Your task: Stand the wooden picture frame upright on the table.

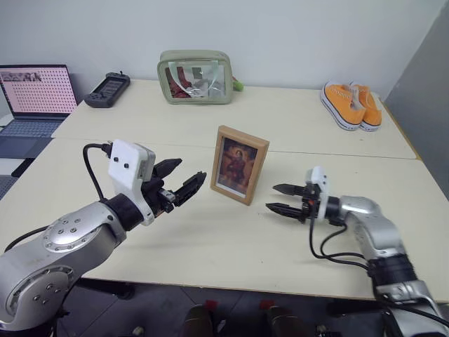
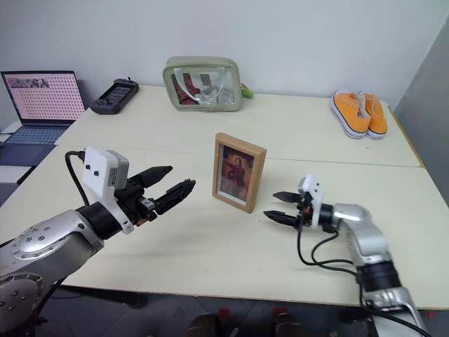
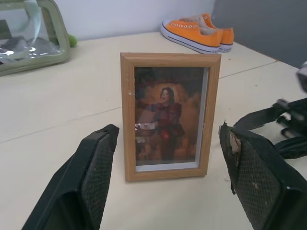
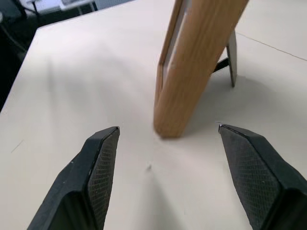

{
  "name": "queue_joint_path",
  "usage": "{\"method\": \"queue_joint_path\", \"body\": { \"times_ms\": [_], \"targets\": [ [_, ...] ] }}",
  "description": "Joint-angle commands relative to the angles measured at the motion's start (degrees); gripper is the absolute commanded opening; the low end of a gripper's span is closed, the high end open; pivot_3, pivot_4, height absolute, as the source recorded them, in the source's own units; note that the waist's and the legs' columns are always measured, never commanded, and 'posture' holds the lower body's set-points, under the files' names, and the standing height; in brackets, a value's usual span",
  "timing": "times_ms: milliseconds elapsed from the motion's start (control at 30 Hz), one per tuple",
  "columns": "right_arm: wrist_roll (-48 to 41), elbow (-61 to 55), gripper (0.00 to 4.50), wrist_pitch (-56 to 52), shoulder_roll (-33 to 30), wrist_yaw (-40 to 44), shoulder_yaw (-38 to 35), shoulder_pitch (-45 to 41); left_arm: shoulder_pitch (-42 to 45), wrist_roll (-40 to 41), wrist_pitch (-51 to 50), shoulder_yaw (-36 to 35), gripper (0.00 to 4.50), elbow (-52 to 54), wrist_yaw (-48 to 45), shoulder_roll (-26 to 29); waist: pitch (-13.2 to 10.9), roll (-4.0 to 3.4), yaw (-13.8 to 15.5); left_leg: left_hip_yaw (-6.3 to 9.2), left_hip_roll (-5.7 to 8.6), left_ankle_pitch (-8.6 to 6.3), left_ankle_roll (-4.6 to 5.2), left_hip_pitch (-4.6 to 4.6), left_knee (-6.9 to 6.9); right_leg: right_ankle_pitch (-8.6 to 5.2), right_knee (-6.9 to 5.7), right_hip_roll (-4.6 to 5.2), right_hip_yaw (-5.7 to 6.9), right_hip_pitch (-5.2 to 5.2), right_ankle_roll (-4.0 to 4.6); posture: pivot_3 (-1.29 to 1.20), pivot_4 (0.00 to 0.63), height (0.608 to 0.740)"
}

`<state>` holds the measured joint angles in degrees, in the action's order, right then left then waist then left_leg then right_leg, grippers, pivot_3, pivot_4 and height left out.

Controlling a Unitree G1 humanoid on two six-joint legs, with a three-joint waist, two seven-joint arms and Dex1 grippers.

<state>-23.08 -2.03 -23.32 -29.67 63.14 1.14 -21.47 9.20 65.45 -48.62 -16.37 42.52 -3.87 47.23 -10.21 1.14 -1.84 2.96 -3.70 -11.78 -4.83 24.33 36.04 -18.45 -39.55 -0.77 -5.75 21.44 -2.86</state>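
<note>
Right wrist view: picture frame (image 4: 192, 62) stands propped on the worktop (image 4: 86, 81), ahead of the released right hand (image 4: 165, 177); left hand (image 1: 179, 180) also released; task looks done.

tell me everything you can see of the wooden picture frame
The wooden picture frame is small, light wood, with a portrait of a figure in red on its front. It stands upright on the table, leaning slightly back on a fold-out stand behind it. Nothing else touches it; both grippers sit apart from it, jaws open.
</note>
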Motion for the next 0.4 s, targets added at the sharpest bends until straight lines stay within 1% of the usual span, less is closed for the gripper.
{"method": "queue_joint_path", "body": {
  "times_ms": [33,100,133,400],
  "targets": [
    [-9.25,-14.18,3.49,-9.43,-1.84,-5.05,-6.18,2.16,-0.44,-4.28,2.26,0.38,3.62,-0.59,-3.11,-0.09,-0.02,-0.02,-0.32,0.0,-0.02,0.0,0.0,0.0,0.0,0.0,0.0,-0.04,-0.02,0.0,0.0,0.0,0.15,0.74],
    [-11.79,-17.48,3.49,-12.56,-1.72,-8.35,-7.94,2.95,-0.9,-8.82,4.78,0.56,3.62,-1.11,-4.18,-0.61,-0.02,-0.03,-0.37,0.0,-0.03,0.0,0.0,-0.04,-0.01,0.0,-0.02,-0.05,-0.02,0.0,0.0,0.0,0.15,0.74],
    [-12.61,-18.77,3.49,-13.58,-1.62,-9.6,-8.41,3.2,-0.92,-9.81,5.18,0.52,3.62,-1.67,-4.48,-1.03,-0.02,-0.03,-0.34,0.0,-0.03,0.0,0.0,-0.04,-0.02,0.0,-0.01,-0.05,-0.03,0.0,0.0,0.0,0.15,0.74],
    [-16.56,-22.66,3.49,-16.77,-1.31,-15.15,-9.26,3.32,0.41,-12.09,4.95,2.25,3.62,-3.95,-10.01,-2.16,-0.03,-0.01,-0.02,-0.01,-0.01,0.0,0.0,0.02,-0.01,0.0,0.09,-0.03,-0.02,-0.01,0.0,0.0,0.15,0.74]
  ]
}}
